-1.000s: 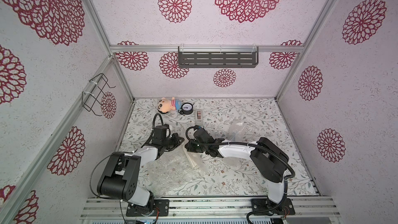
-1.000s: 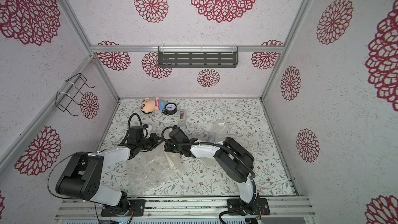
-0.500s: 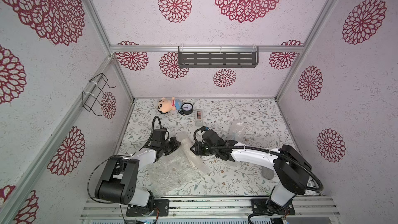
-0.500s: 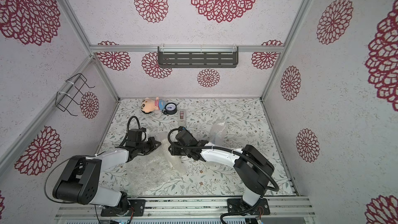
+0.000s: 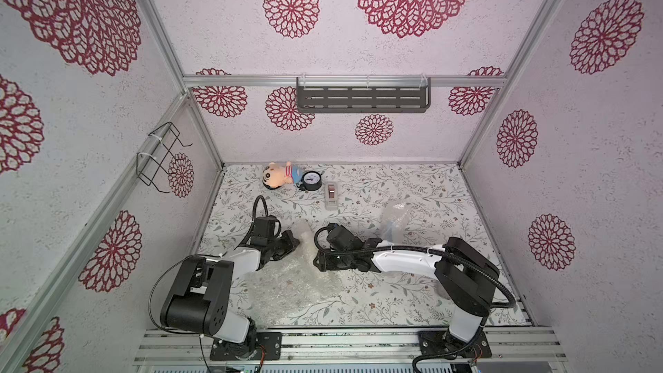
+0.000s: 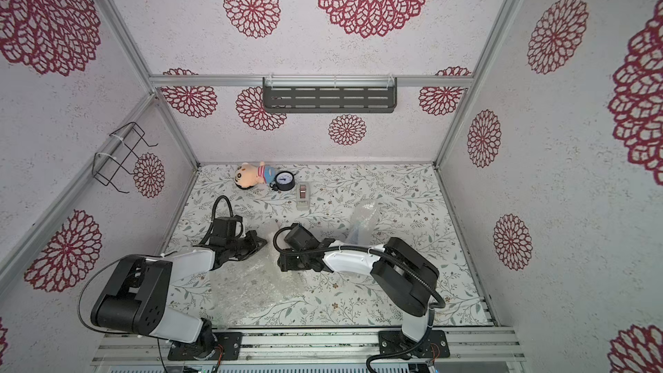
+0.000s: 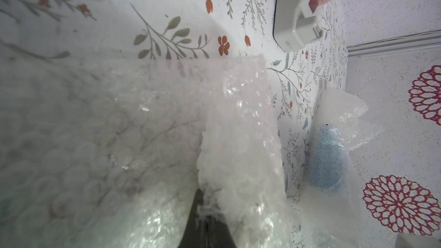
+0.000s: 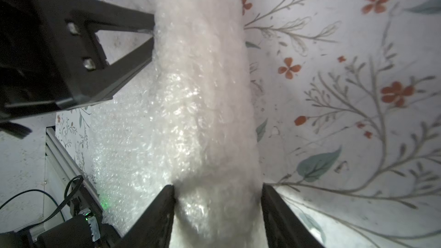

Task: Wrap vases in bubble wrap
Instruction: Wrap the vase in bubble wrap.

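1 change: right jaws widened round wrap (image 8: 205, 115).

Floral-print counter (image 5: 412, 188), in both top views. Near its far edge: plush doll (image 5: 278, 176), round dial gauge (image 5: 310, 181) just beside it, tape dispenser (image 5: 331, 195). Nearer: partly rolled bubble wrap sheet (image 5: 287, 288); to its right, blue vase (image 7: 327, 158) inside a second wrap (image 5: 394, 215).

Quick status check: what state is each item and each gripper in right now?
bubble wrap roll: partly rolled up, rest of the sheet flat; contents hidden.
left gripper: shut, pinching the roll's edge.
right gripper: jaws apart, straddling the roll.
blue vase: wrapped in bubble wrap, untouched.
tape dispenser: standing, untouched.
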Available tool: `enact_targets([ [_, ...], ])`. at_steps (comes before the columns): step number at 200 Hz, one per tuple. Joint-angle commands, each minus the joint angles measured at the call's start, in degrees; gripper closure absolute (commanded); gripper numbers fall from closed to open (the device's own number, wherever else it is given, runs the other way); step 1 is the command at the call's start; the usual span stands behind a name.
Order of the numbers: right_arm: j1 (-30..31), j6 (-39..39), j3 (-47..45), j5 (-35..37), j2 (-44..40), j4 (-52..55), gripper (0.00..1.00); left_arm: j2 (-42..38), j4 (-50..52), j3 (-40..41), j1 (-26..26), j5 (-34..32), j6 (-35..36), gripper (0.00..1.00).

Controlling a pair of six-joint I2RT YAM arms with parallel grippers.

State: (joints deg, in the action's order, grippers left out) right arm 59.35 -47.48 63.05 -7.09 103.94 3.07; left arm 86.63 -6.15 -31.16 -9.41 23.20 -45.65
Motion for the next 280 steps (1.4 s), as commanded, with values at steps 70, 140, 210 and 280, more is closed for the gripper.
enact_targets([
  [70, 3.3, 3.6, 4.8, 0.7, 6.4, 5.0, 0.36, -0.4, 1.5, -0.7, 0.6, -3.3, 0.7, 1.00],
  [140, 3.3, 8.0, 7.9, 13.9, 4.9, 16.2, 0.43, -5.0, 6.2, -3.7, 0.8, -4.7, 1.8, 0.77],
  [210, 3.5, 8.4, 7.0, 17.1, 3.7, 16.2, 0.43, -14.1, 8.7, -1.4, -3.6, -5.4, -3.5, 0.68],
  [280, 3.5, 9.4, 6.3, 24.1, 2.5, 19.8, 0.42, -10.8, 5.8, 1.4, -9.5, -7.0, -7.1, 0.73],
])
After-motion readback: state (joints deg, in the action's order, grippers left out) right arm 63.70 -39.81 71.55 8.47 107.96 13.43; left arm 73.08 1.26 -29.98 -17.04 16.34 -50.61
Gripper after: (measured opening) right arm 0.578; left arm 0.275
